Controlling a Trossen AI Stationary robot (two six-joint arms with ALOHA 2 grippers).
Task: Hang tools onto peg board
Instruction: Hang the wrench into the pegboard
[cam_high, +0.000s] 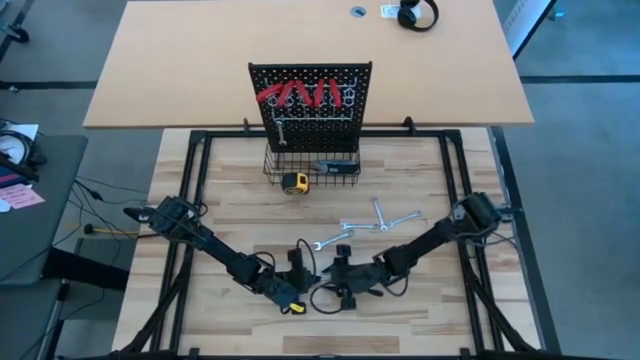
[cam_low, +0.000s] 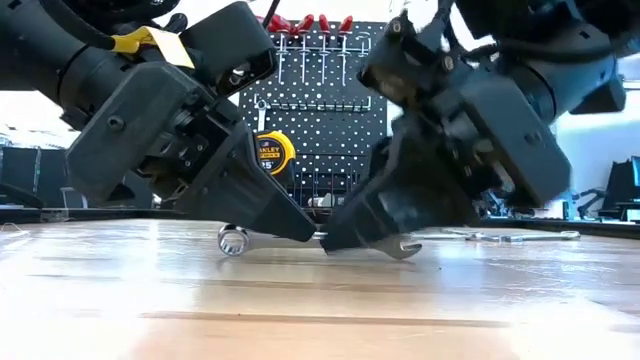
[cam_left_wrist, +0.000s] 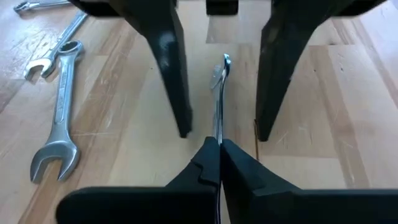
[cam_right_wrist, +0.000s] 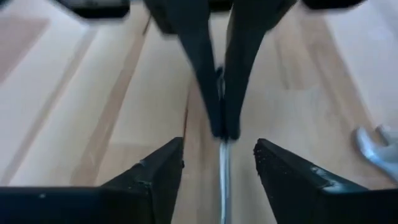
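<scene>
A slim silver wrench (cam_left_wrist: 218, 99) is caught between my two grippers near the table's front middle. My left gripper (cam_left_wrist: 219, 146) is shut on it. My right gripper (cam_right_wrist: 221, 163) faces it, open, one finger on each side of the wrench's shaft (cam_right_wrist: 222, 171) with a gap to each. In the low view the wrench's ring end (cam_low: 232, 240) shows left of my left gripper (cam_low: 296, 228) and its open end (cam_low: 405, 247) right of my right gripper (cam_low: 345, 240). The peg board (cam_high: 310, 100) stands at the far side with red-handled screwdrivers (cam_high: 298, 95) hanging on it. My left gripper pinches the wrench's shaft (cam_left_wrist: 217, 134) between its two fingers, on the flat faces. The fingers slant down from the table's left and lie along the wrench, which runs back between them. The wrench stands on edge, level and low over the table; whether it rests there I cannot tell.
Loose wrenches (cam_high: 380, 218) lie on the wood right of centre, one (cam_left_wrist: 59, 118) close beside my left gripper. A wire basket (cam_high: 312, 165) and a yellow tape measure (cam_high: 294, 182) sit at the board's foot. Headphones (cam_high: 417, 14) lie on the far desk.
</scene>
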